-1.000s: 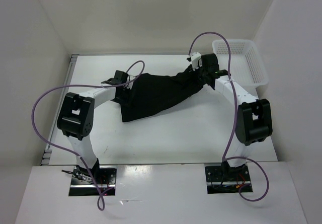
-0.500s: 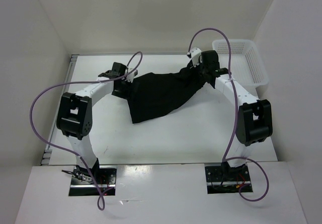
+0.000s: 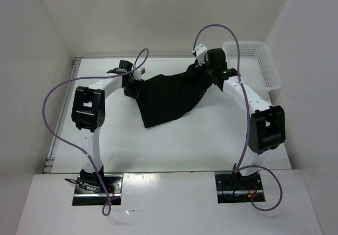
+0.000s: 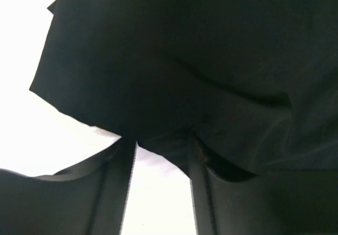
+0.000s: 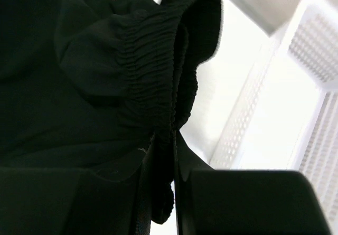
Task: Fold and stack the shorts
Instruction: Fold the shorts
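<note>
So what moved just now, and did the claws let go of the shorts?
The open left claw moved along to grip the shorts, the right claw pulled them toward the far side of the table, and the hanging corner slid right. The right claw did not let go. The white basket stayed put.

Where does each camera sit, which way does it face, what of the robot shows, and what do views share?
Top external: above and behind the robot, looking down on the table; left arm and right arm show whole, the right holding the shorts up and the left about to grip them.
Left wrist: on the left arm, looking along the left gripper at the shorts.
Right wrist: on the right arm, looking past the right gripper at the gathered waistband and the basket.
Shared: shorts in all three; basket in top external and right wrist.
</note>
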You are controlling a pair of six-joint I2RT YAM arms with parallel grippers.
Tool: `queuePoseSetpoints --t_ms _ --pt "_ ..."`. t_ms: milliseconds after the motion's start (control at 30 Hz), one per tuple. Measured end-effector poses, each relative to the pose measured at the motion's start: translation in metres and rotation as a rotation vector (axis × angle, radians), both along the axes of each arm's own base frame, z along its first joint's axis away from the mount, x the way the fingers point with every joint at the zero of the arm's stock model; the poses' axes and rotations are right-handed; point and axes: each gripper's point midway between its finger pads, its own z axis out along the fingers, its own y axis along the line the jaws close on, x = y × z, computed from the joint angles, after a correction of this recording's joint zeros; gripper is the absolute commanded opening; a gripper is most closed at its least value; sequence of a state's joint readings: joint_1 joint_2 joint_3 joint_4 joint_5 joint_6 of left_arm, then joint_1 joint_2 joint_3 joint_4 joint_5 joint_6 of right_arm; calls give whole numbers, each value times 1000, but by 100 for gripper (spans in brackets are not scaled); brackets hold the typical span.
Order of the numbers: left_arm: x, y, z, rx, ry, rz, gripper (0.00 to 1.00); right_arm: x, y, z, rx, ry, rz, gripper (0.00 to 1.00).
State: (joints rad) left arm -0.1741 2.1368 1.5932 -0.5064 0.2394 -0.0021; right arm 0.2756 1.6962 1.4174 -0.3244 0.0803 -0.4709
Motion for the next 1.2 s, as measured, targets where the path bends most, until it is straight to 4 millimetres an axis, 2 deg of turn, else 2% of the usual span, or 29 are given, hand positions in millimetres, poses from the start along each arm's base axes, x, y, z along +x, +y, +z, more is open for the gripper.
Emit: queuePoseSetpoints --t_ms 67,233,333,467,567,700,800,900,967,1000,1100,1200 --pt "2 -3 -1 -15 1 -4 45 -3 21 5 -9 -18 35 0" --pt "4 -9 -1 -46 11 -20 38 -33 113 0 -3 -11 206 0" --pt "7 -13 0 -63 18 -28 38 -52 169 -15 13 21 293 0" --pt "7 -15 -1 -74 21 -34 38 -65 224 -38 29 65 357 0" --pt "7 -15 0 -76 21 -34 38 -64 245 -51 40 86 369 0" --pt "7 -13 0 -88 24 -32 38 -58 255 -60 43 96 358 0" --pt "7 -12 0 -99 26 -29 42 -57 260 -65 46 102 356 0" --pt "7 -12 1 -109 30 -29 49 -59 270 -71 46 107 367 8" --pt "7 -12 1 -120 33 -27 53 -58 280 -71 54 104 378 25" --pt "7 -12 2 -124 34 -25 57 -59 286 -70 62 102 389 37" --pt "8 -7 3 -130 31 -18 64 -67 307 -60 96 106 457 47" --pt "12 2 5 -129 23 0 70 -86 337 -44 157 113 573 50"
